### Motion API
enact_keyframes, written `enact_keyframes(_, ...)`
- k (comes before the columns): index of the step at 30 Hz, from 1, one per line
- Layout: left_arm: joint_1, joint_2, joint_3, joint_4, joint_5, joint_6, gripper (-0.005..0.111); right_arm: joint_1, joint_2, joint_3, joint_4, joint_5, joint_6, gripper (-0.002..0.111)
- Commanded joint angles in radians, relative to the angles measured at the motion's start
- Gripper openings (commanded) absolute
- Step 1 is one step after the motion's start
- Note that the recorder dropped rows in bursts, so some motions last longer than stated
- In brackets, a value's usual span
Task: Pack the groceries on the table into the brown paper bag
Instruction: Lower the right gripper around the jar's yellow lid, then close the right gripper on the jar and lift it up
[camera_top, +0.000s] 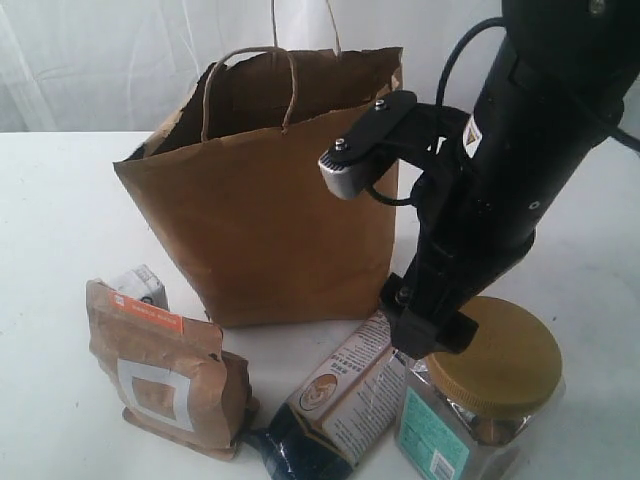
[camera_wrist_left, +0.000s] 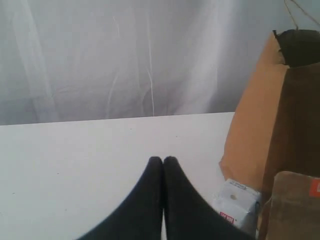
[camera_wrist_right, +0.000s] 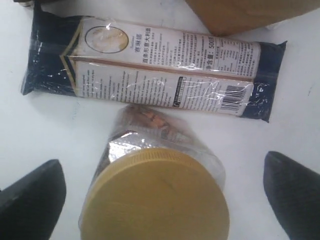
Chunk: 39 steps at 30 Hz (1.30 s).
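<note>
Right wrist view shows the right claw (camera_wrist_right: 163, 162) spread wide astride the big gold-lidded clear jar (camera_wrist_right: 152, 200), beside the long dark-blue packet (camera_wrist_right: 150, 67) on the tabletop (camera_wrist_right: 45, 125); left claw (camera_wrist_left: 163, 161) clenched, empty; brown paper bag (camera_top: 260, 220) stands mid-frame in the exterior view

Brown bag (camera_top: 260, 230), gold-lidded clear jar (camera_top: 495, 365), dk-blue/white packet (camera_top: 345, 395), brown pouch (camera_top: 160, 375) w/ orange stripe, white table (camera_top: 60, 220).

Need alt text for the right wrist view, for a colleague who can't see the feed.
The open right end effector straddles the gold-lidded clear jar, with gaps on both sides. Beyond the jar a long dark-blue packet lies flat on the white table, and a corner of the brown paper bag shows past it.
</note>
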<state>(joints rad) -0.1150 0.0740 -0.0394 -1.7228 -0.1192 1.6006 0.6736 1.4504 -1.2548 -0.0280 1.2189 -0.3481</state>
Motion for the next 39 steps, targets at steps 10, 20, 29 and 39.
enact_keyframes(10, 0.003, 0.003, 0.004, -0.022, 0.015, -0.010, 0.000, 0.004, 0.005, 0.117, -0.125, 0.002, 0.045, 0.103)
enact_keyframes(20, 0.003, 0.003, 0.004, -0.022, 0.043, -0.010, 0.000, 0.004, 0.007, 0.117, -0.113, 0.002, 0.285, 0.103)
enact_keyframes(29, 0.003, 0.003, 0.004, -0.022, 0.046, -0.013, 0.000, 0.004, 0.007, 0.117, -0.080, 0.002, 0.285, 0.103)
enact_keyframes(39, 0.003, 0.003, 0.004, -0.022, 0.046, -0.013, 0.000, 0.004, 0.007, 0.160, -0.016, 0.002, 0.295, 0.087)
